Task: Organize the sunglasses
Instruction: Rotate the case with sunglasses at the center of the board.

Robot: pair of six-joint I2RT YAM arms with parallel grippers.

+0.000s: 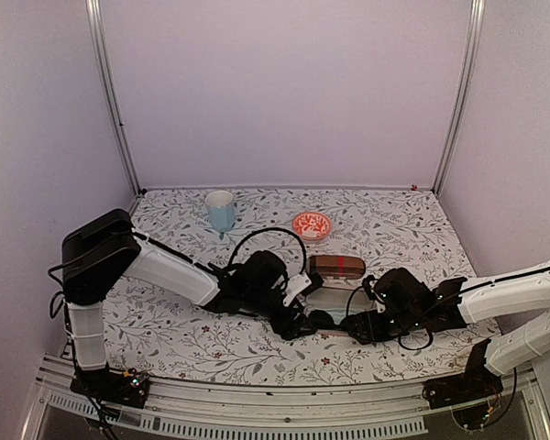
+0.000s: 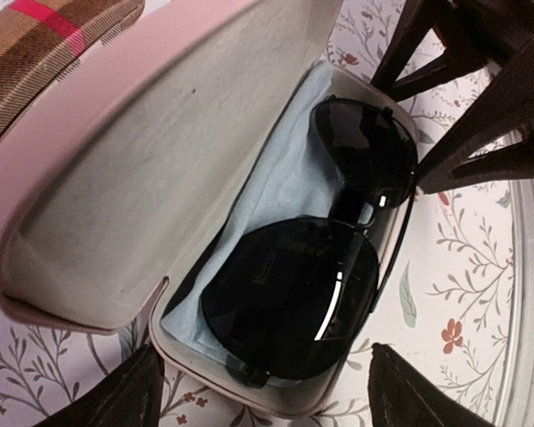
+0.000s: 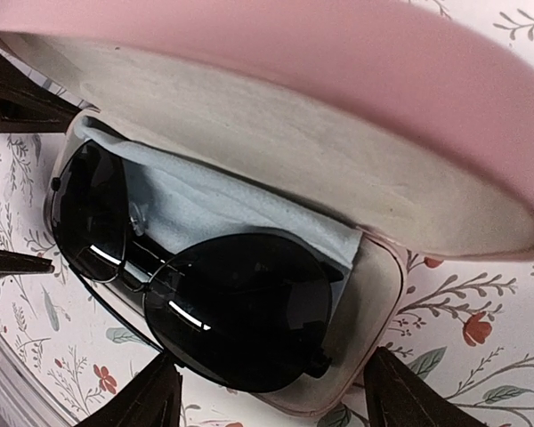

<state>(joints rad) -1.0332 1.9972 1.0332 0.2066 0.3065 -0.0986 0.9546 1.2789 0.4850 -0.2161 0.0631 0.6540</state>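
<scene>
The black sunglasses (image 2: 294, 302) lay inside the open pink case (image 3: 378, 294), on a blue cloth (image 2: 276, 178). So that bit looked done. The lid (image 2: 142, 160) stood up, not shut yet, and I guessed closing it was the next job.

The L gripper (image 2: 260, 356) hung over one end of the case w/ its jaws wide, one finger each side. The R gripper (image 3: 269, 356) did the same from the other end, jaws wide too. Neither held anything. I couldn't tell if the fingers touched the case.

The brown case (image 1: 337, 267) sat shut just beside the pink one, on the far side. I saw no 2nd pair anywhere. Maybe it was in there, maybe not. Approx halfway, I'd say.
</scene>
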